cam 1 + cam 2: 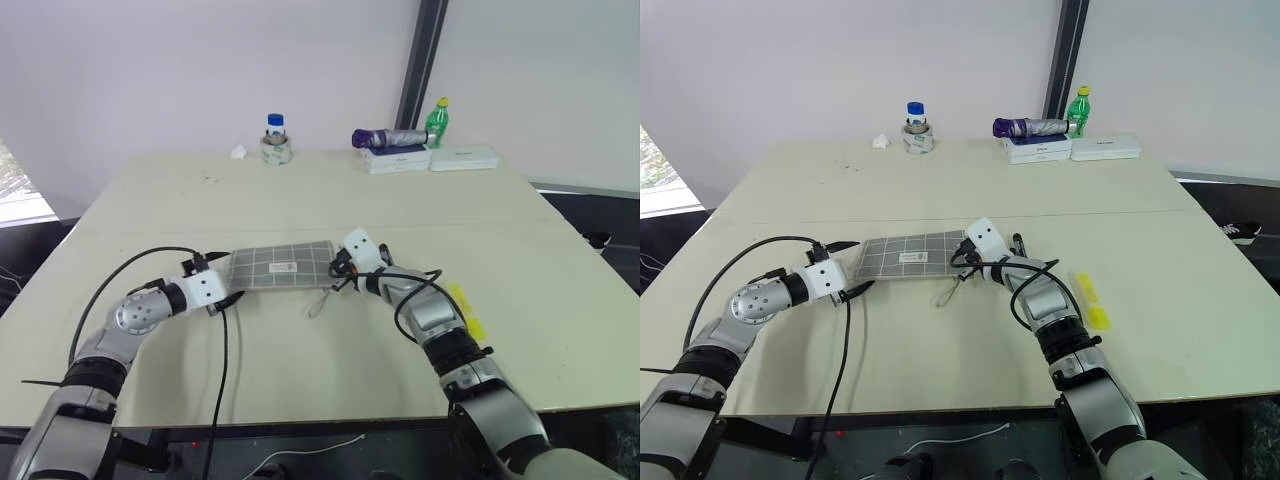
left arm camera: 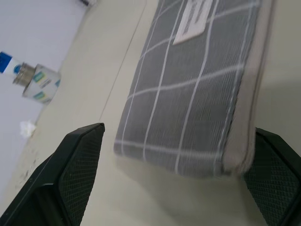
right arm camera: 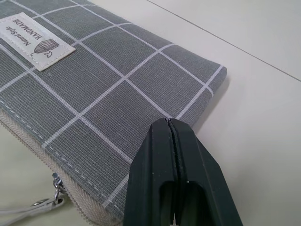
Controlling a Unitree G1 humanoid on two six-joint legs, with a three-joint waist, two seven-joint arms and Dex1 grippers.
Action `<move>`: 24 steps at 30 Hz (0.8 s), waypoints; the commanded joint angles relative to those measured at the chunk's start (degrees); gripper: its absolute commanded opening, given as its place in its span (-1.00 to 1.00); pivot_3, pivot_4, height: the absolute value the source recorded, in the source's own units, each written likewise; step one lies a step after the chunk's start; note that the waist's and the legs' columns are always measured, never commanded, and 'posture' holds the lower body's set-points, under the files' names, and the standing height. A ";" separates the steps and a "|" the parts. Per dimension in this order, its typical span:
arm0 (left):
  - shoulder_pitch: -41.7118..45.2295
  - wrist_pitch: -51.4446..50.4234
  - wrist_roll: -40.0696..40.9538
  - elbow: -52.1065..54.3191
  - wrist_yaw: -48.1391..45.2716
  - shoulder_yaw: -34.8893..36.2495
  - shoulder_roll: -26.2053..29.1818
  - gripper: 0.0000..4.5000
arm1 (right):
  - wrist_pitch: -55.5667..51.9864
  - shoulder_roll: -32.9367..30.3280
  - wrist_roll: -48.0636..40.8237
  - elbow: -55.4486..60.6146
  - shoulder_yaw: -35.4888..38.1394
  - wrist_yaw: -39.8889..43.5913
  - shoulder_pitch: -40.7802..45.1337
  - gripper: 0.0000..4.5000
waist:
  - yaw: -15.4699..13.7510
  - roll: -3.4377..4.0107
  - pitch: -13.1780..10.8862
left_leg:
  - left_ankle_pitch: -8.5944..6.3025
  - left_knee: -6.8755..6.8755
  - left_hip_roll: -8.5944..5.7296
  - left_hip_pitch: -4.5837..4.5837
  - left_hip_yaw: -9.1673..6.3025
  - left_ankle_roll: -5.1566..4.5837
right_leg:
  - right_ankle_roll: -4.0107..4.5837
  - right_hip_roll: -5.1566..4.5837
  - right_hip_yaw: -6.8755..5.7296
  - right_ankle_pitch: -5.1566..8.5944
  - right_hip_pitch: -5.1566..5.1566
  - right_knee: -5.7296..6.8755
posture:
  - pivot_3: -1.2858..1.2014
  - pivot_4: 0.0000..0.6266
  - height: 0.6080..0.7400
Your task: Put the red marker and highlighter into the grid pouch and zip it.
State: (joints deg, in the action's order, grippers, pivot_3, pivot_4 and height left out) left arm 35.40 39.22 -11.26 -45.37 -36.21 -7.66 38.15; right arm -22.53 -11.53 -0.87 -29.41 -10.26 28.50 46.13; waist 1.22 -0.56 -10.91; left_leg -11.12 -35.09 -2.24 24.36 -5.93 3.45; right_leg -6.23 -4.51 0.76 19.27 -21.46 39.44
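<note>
The grid pouch (image 1: pixel 280 265) lies flat on the table's middle, grey with white lines and a small white label (image 3: pixel 36 40). Its zipper pull cord (image 1: pixel 948 292) trails off the near edge. My left gripper (image 1: pixel 222 280) is open, with one finger on each side of the pouch's left end (image 2: pixel 197 94). My right gripper (image 3: pixel 169 125) is shut on nothing, its tips resting over the pouch's right end. The yellow highlighter (image 1: pixel 1092 300) lies on the table to the right of my right arm. A slim dark pen, likely the red marker (image 1: pixel 1017 243), lies just beyond my right wrist; its red end is hidden.
Along the table's far edge stand a blue-capped bottle (image 1: pixel 276 140), a crumpled paper scrap (image 1: pixel 238 152), a folded purple umbrella (image 1: pixel 390 137) on white boxes (image 1: pixel 465 157), and a green bottle (image 1: pixel 437 122). Black cables (image 1: pixel 222 360) hang from my left arm over the near table.
</note>
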 commanded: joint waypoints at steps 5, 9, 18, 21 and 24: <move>-2.12 0.08 1.99 2.75 -4.03 -0.90 -0.74 1.00 | 1.90 -0.13 0.74 0.34 0.37 0.40 0.90 -0.98 | 0.10 0.00 0.00 | 0.00 0.00 0.01 -0.01 -0.01 0.00 | 0.00 0.01 0.00 0.00 0.00 0.02 | 0.03 -0.52 0.96; -2.35 0.15 3.06 3.02 -4.95 -0.54 -1.15 0.43 | 2.19 -0.25 0.80 1.11 0.74 0.41 0.61 -1.00 | 0.09 0.00 0.00 | 0.00 0.00 0.01 -0.01 -0.01 0.00 | 0.00 0.01 0.00 0.00 0.00 0.02 | 0.03 -0.52 0.96; -3.74 -6.73 5.22 7.82 -5.31 1.07 -2.27 -0.99 | 2.59 -1.39 0.26 5.05 1.48 0.85 -0.21 -1.00 | 0.13 0.01 0.01 | 0.00 0.00 0.01 -0.01 -0.02 0.00 | 0.00 0.02 0.00 0.00 0.00 0.03 | 0.03 -0.52 0.96; -7.45 -15.50 6.37 19.16 -6.08 1.08 -2.36 -0.99 | 2.64 -2.81 0.54 6.60 1.86 0.91 -0.60 -1.00 | 0.32 0.02 0.01 | 0.00 0.00 0.02 0.00 -0.03 0.00 | 0.00 0.01 0.01 0.00 -0.01 0.03 | 0.03 -0.52 0.96; -11.98 -25.25 5.92 31.83 -5.93 1.00 -2.32 -0.99 | 2.72 -3.99 0.60 7.23 2.22 0.93 -0.71 -1.00 | 0.57 0.02 0.01 | 0.00 0.02 0.05 0.02 -0.03 0.00 | 0.00 0.01 0.02 0.00 -0.02 0.02 | 0.03 -0.52 0.96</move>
State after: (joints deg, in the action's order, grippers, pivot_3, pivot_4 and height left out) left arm 24.57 19.26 -5.99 -21.20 -42.18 -7.22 35.69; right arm -20.83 -14.74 -0.21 -24.74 -9.62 29.47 45.18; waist 1.79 -0.55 -10.91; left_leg -11.12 -35.08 -2.18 24.37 -5.96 3.45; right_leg -6.23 -4.50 0.78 19.28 -21.47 39.45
